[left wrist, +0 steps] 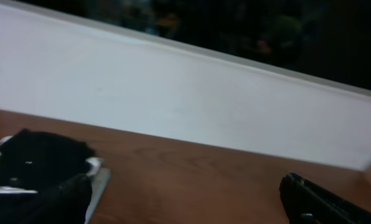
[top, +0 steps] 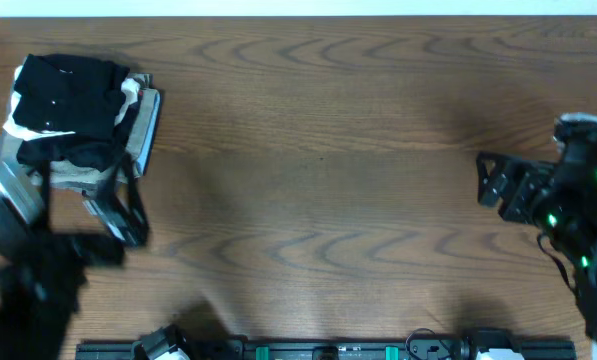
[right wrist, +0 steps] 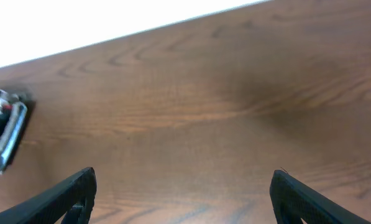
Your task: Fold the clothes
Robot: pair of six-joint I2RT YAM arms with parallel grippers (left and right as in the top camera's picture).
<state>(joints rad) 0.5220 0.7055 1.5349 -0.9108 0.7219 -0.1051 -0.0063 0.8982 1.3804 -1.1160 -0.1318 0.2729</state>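
Note:
The black T-shirt (top: 66, 100) lies folded on top of a stack of white and grey folded garments at the far left of the wooden table (top: 328, 150). It also shows in the left wrist view (left wrist: 36, 162), at the lower left. My left gripper (top: 118, 208) is blurred, at the front edge of the stack; in the left wrist view (left wrist: 179, 193) its fingers are spread wide and hold nothing. My right gripper (top: 493, 185) is open and empty over bare table at the far right, its fingers wide apart in the right wrist view (right wrist: 182, 183).
A grey folded garment (top: 146, 125) sticks out under the T-shirt, with a white one (top: 18, 128) showing at the stack's left. A white wall (left wrist: 173, 99) runs along the table's far edge. A black rail (top: 328, 350) lies along the front edge.

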